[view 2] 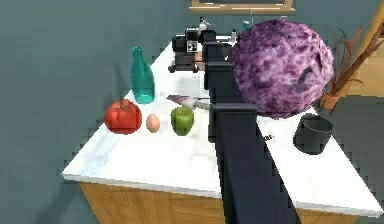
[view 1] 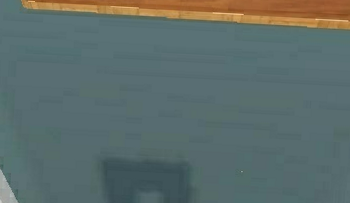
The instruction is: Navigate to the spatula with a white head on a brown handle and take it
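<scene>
In the arm side view the arm (view 2: 245, 160) rises as a dark bar from the bottom edge over a white-topped table (view 2: 120, 165) with a wooden front. Near the table's front, left of the arm, three things stand in a row: a red round fruit (view 2: 123, 116), a small egg (view 2: 153, 122) just beside it, and a green apple (view 2: 182, 121). A black cup (view 2: 315, 133) stands to the right of the arm.

Just behind the green apple a slim, flat thing with a pale end lies on the tabletop, reaching toward the arm; it looks like the spatula (view 2: 186, 100), though it is too small to be sure. Farther back on the left stands a teal bottle (view 2: 142, 75). A large mottled purple ball (view 2: 283, 68) overlaps the arm's right side.

The gripper (view 2: 183, 58) shows at the arm's far end, over the table's back part, and I cannot tell whether it holds anything. Beyond are a dry plant (view 2: 355, 55) and a framed picture (view 2: 235, 4).

In the forward view a teal wall (view 1: 184, 90) meets a wooden band (view 1: 188, 2) at the top.
</scene>
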